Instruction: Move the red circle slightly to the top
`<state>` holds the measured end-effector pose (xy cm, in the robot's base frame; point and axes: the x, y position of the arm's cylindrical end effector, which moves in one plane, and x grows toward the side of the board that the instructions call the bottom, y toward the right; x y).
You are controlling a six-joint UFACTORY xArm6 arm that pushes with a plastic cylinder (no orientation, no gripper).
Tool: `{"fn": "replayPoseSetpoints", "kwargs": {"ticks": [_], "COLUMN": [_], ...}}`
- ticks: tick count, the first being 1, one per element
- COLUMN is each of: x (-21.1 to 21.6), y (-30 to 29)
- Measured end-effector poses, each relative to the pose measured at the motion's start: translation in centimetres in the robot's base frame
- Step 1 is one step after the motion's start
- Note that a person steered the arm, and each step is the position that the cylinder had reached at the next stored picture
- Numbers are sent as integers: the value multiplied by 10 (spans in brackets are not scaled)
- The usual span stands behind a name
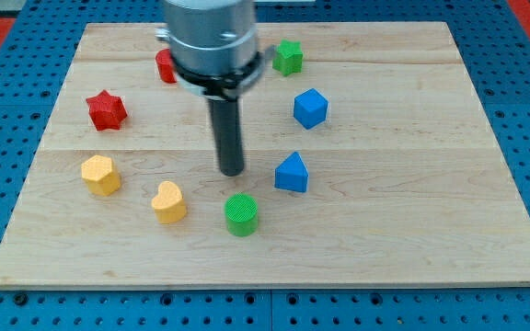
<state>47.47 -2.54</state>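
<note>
Eight blocks ring my tip (232,172), which rests on the wooden board (412,230) near its middle, touching none of them (as a bare rod it has nothing to spread or pinch, so no grip state applies). Nearest, just toward the view's bottom of the tip, sits the green cylinder (242,214), with a small gap of bare wood between. To the view's right of the tip, close by, stands the blue triangle (292,173). Down and to the view's left is the yellow heart (168,202), and further left the yellow hexagon (100,175), not far from the board's left edge. Up and to the view's right sits the blue hexagon-like block (309,108); well to the upper left, the red star (107,109). Farthest, toward the view's top, the green star (288,57) lies right of the arm's housing, and the red circle (165,66) lies left of it, partly hidden behind that housing. Only a narrow strip of board separates the red circle from the top edge. The board's right side lies wide open.
</note>
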Motion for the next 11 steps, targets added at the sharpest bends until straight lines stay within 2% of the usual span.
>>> {"fn": "replayPoseSetpoints", "kwargs": {"ticks": [1,3,4,5,7,9,11], "x": [0,-10,-21,-49,-59,-59,-69], "y": [52,-43,-75,-77,-58,9,11]}}
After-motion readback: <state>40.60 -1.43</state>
